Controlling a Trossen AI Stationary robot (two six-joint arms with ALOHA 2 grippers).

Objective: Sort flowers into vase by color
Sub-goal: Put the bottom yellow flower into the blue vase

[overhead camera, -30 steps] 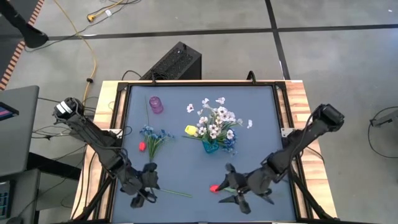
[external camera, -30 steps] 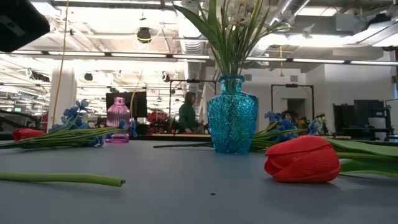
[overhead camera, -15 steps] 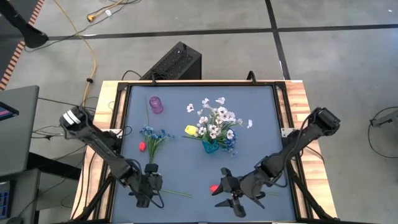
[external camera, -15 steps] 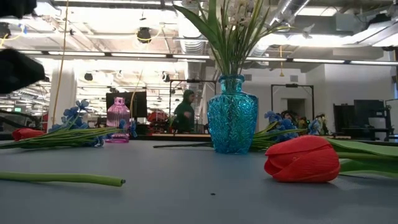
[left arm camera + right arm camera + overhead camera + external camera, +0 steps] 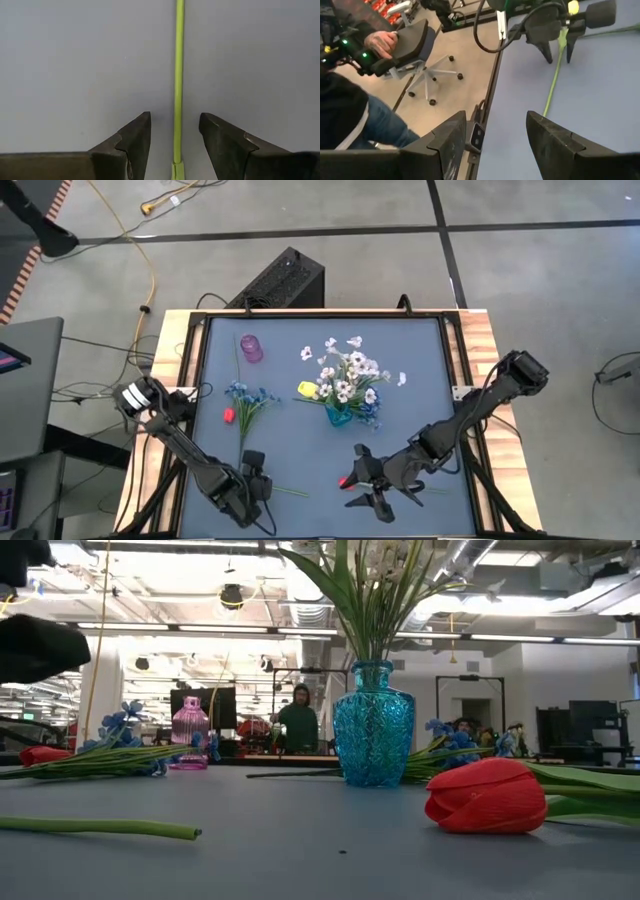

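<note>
A thin green stem (image 5: 178, 60) lies flat on the table near its front left. My left gripper (image 5: 174, 117) points down over it, open, one finger on each side of the stem, neither touching it (image 5: 254, 484). The right wrist view shows a yellow head (image 5: 573, 6) at that stem's end. A red tulip (image 5: 487, 795) lies on the table at the front middle. My right gripper (image 5: 362, 481) hangs open above the tulip (image 5: 345, 480). The blue vase (image 5: 338, 416) holds white flowers (image 5: 348, 370). A small pink vase (image 5: 250, 348) stands at the far left.
Blue sprigs and a red tulip (image 5: 229, 415) lie in a bunch (image 5: 246, 396) left of the blue vase, and a yellow tulip (image 5: 306, 388) rests beside it. More blue sprigs (image 5: 372, 412) lie to its right. A person (image 5: 350, 75) sits beyond the table's near edge.
My left gripper has come down toward the table's near edge and tipped from slanting to pointing nearly straight down, ending over the green stem. Its arm has folded lower. The stem and the red tulip have stayed where they were.
</note>
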